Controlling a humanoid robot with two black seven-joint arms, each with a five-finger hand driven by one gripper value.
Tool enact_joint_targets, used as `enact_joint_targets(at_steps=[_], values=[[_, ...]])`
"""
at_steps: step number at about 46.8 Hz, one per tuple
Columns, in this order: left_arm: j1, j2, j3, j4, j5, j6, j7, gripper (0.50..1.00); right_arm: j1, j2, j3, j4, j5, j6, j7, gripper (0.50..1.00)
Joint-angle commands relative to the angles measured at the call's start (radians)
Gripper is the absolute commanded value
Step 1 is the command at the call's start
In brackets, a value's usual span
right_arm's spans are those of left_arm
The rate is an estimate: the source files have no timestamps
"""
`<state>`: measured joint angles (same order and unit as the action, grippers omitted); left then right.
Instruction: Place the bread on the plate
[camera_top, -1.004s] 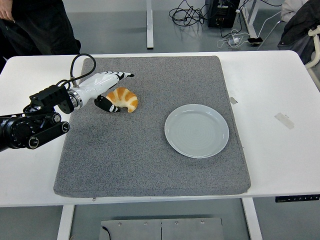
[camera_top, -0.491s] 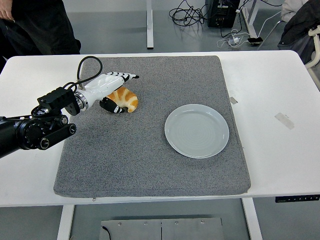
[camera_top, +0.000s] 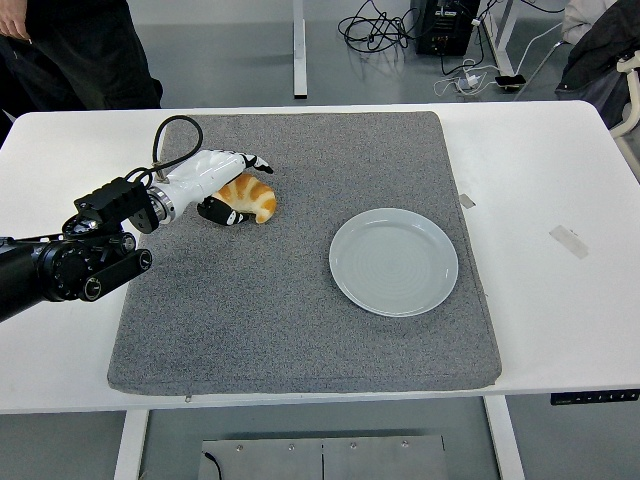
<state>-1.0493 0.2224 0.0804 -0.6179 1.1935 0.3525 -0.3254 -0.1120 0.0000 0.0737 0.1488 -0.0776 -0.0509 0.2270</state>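
A grey mat (camera_top: 300, 260) is spread over the white counter (camera_top: 540, 200), and the bread (camera_top: 250, 197), a golden croissant, is seen lying on the mat toward its 10 o'clock corner. The left hand (camera_top: 215, 185) is reached in from 9 o'clock and is set around the bread: white fingers (camera_top: 250, 160) are arched over its far side, while a dark-tipped thumb (camera_top: 220, 212) is pressed at its near side, so the bread is enclosed between them. The bread is not lifted clear of the mat. The pale plate (camera_top: 394, 262) is found on the mat at about 4 o'clock from the bread, well apart from it, with nothing lying on it. A black cable (camera_top: 170, 135) is looped above the wrist. A person in dark clothing (camera_top: 80, 50) is seen at 11 o'clock beyond the counter.
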Motion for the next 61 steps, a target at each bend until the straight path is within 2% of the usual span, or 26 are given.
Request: enact_joint_targets(at_steps=[1,6,17,25,32,46,61], values=[[0.0,0.0,0.001,0.003,0.001,-0.003,-0.001,0.5,0.0,0.0,0.0,0.0,0.001,0.0,0.0,1.0],[0.0,0.0,0.001,0.003,0.0,-0.006,-0.003,0.5,0.0,0.0,0.0,0.0,0.001,0.0,0.0,1.0],[-0.003,0.002,0.002,0.003,0.001,-0.015,-0.072,0.5,0.0,0.0,0.0,0.0,-0.001,0.0,0.0,1.0],[-0.017,0.006,0.002,0.003,0.0,-0.017,-0.08,0.5,0.0,0.0,0.0,0.0,0.001,0.0,0.0,1.0],[-0.08,0.015,0.001,0.001,-0.006,-0.023,-0.081,0.5,0.0,0.0,0.0,0.0,-0.001,0.0,0.0,1.0],[-0.239,0.044,0.001,0.003,-0.069,-0.106,-0.095,0.5,0.0,0.0,0.0,0.0,-0.001,0.0,0.0,1.0],[-0.265,0.031,0.002,0.003,-0.072,-0.118,-0.095,0.5,0.0,0.0,0.0,0.0,-0.001,0.0,0.0,1.0]])
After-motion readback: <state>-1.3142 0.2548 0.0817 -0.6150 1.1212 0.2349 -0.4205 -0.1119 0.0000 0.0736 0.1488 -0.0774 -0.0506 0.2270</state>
